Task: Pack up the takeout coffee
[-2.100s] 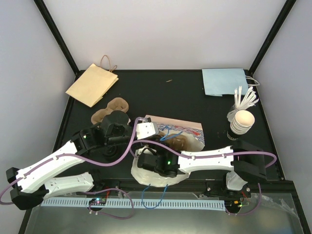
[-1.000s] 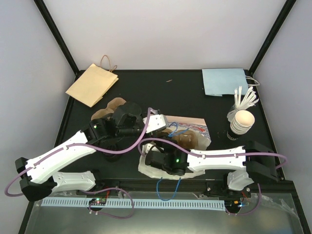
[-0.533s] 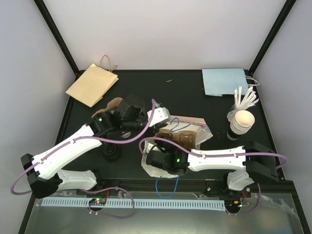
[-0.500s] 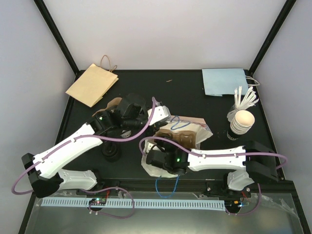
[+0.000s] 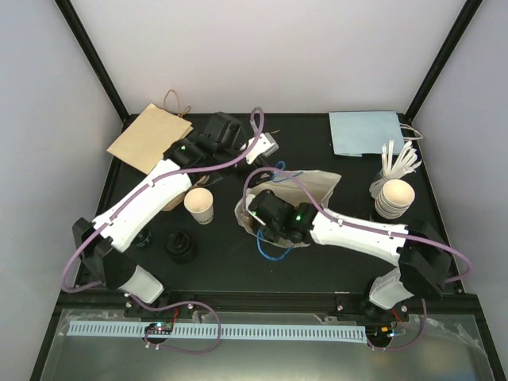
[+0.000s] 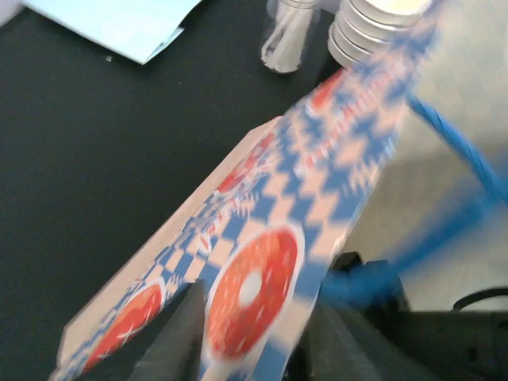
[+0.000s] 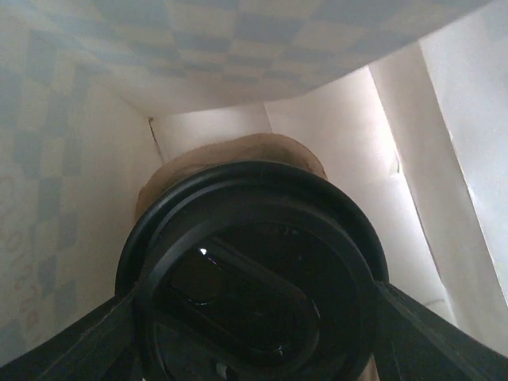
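The coffee cup, black lid on, sits inside the checked paper bag at the middle of the counter, with the right claw reaching into the bag's mouth and clamped on the cup's sides. The left claw, at upper centre, has its fingers slightly apart with the bag's donut-printed panel between them; blur hides whether they touch it. An open paper cup and a loose black lid stand at left of the bag, a brown bag lies upper left, and a blue bag, stirrers and stacked cups are at right.
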Motion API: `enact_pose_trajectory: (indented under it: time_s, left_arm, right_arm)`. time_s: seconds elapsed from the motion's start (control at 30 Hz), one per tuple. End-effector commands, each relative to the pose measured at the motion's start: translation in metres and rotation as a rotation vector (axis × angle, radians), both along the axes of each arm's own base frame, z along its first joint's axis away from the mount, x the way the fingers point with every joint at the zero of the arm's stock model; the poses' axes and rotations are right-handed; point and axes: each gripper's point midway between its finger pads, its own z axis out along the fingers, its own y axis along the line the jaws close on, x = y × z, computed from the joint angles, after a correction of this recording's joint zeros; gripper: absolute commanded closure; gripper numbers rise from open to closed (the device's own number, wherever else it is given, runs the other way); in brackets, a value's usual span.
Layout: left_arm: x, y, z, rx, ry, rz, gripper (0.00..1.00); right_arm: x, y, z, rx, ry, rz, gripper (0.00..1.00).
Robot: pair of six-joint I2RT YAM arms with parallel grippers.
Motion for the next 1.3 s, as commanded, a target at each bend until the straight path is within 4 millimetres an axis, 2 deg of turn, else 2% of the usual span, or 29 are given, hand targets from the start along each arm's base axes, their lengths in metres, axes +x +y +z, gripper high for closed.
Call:
enact_pose_trajectory:
  time_s: [0.0,0.17,0.2,0.4,0.5,0.6,0.7,0.73,0.8,1.03,1.27]
  left_arm:
    - [0.004,0.002,0.008,0.010,0.090,0.021,0.49]
    - [0.034,0.020,0.038,-0.028,-0.005,0.201,0.06]
    - [0.040,0.026,0.047,-0.051,-0.032,0.245,0.02]
    - [0.057,0.061,0.099,-0.180,-0.146,0.411,0.01]
    - [0.057,0.077,0.109,-0.199,-0.150,0.476,0.01]
    - [0.051,0.092,0.110,-0.202,-0.153,0.525,0.01]
    - [0.046,0.102,0.100,-0.197,-0.133,0.555,0.01]
    - [0.038,0.109,0.106,-0.212,-0.143,0.564,0.01]
    - [0.030,0.116,0.103,-0.219,-0.143,0.577,0.01]
    - [0.013,0.145,0.097,-0.246,-0.173,0.666,0.01]
    - [0.005,0.151,0.085,-0.253,-0.159,0.679,0.01]
  right_arm:
    - [0.005,0.007,-0.017,0.009,0.157,0.025,0.39]
    - [0.023,0.008,-0.016,0.022,0.195,-0.011,0.39]
    - [0.026,0.009,-0.015,0.032,0.207,-0.014,0.39]
    - [0.046,0.014,-0.014,0.064,0.268,-0.029,0.39]
    - [0.058,0.012,-0.014,0.076,0.304,-0.050,0.38]
    - [0.067,0.012,-0.018,0.068,0.349,-0.061,0.38]
    - [0.074,0.011,-0.021,0.062,0.387,-0.070,0.38]
    - [0.075,0.010,-0.023,0.059,0.405,-0.073,0.38]
    - [0.081,0.009,-0.025,0.064,0.428,-0.087,0.38]
    - [0.092,0.006,-0.031,0.051,0.451,-0.107,0.37]
    - [0.088,0.000,-0.058,-0.017,0.504,-0.134,0.37]
